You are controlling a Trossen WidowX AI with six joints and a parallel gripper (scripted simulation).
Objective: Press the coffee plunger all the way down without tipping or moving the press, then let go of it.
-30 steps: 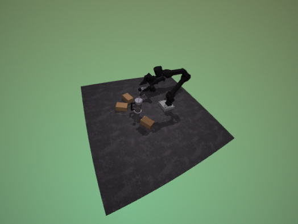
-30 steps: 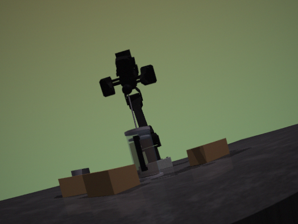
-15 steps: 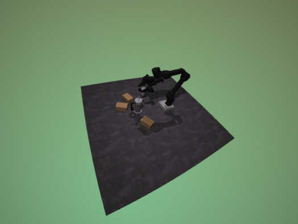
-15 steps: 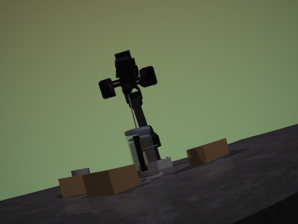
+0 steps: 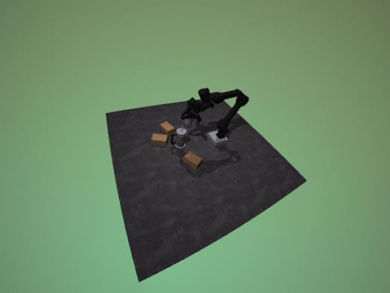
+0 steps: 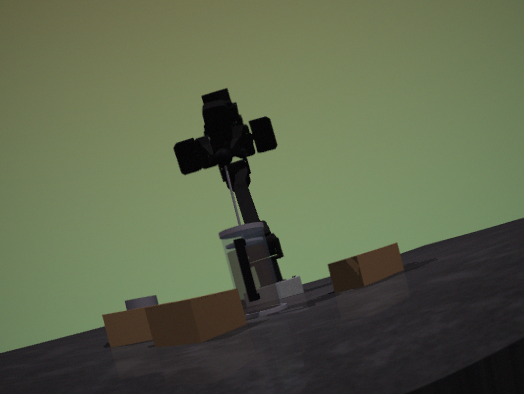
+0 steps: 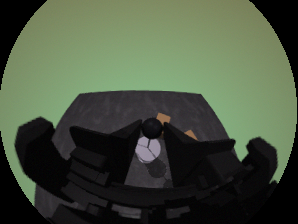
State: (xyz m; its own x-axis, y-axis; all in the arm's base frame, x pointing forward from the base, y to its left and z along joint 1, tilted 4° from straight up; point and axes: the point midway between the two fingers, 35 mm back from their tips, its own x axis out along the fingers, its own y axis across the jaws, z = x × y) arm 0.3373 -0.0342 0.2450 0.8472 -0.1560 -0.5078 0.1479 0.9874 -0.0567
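While the glass press [image 6: 248,267] stands upright, the black pincer [image 7: 152,131] pinches its round plunger knob [image 7: 152,128].

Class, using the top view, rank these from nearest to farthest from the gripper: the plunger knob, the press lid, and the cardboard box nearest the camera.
1. Plunger knob: between the fingers of the gripper, atop the raised rod.
2. Press lid: just below the gripper, on the coffee press.
3. Cardboard box: farthest, beyond the press toward the camera.
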